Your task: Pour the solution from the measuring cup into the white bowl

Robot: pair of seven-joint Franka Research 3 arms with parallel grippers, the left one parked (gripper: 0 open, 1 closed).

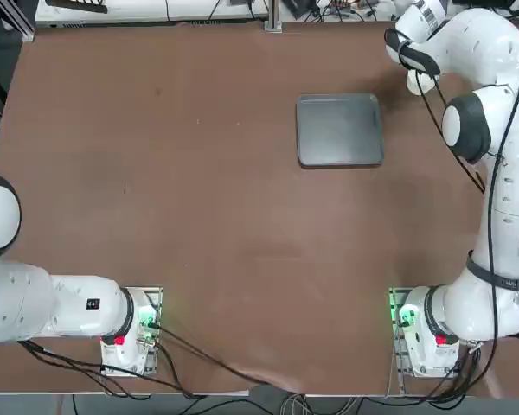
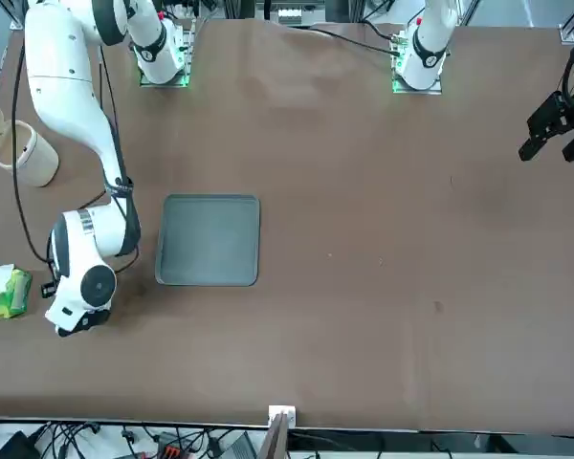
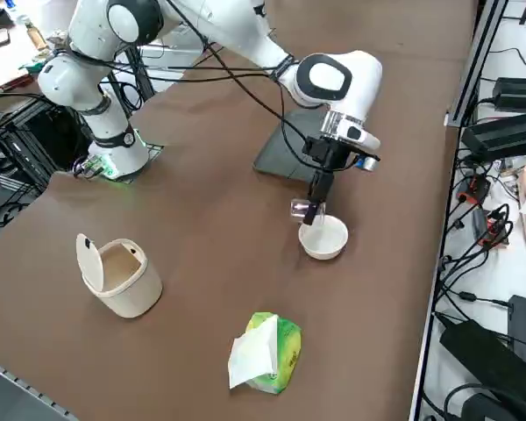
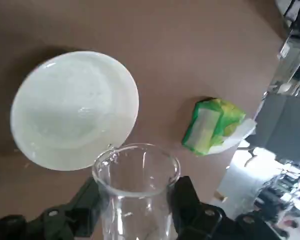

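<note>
2 black fingers [image 4: 187,200] of our right gripper [image 3: 316,206] clamp the clear measuring cup [image 4: 136,192], which we hold tipped just above the rim of the white bowl [image 3: 323,238], its spout toward the bowl. From the bowl in the right side view, the green-and-white packet [image 3: 267,353] lies at 7 o'clock, the cream-white cup [image 3: 118,274] at 9 and the grey tray [image 3: 285,153] at 11.
</note>
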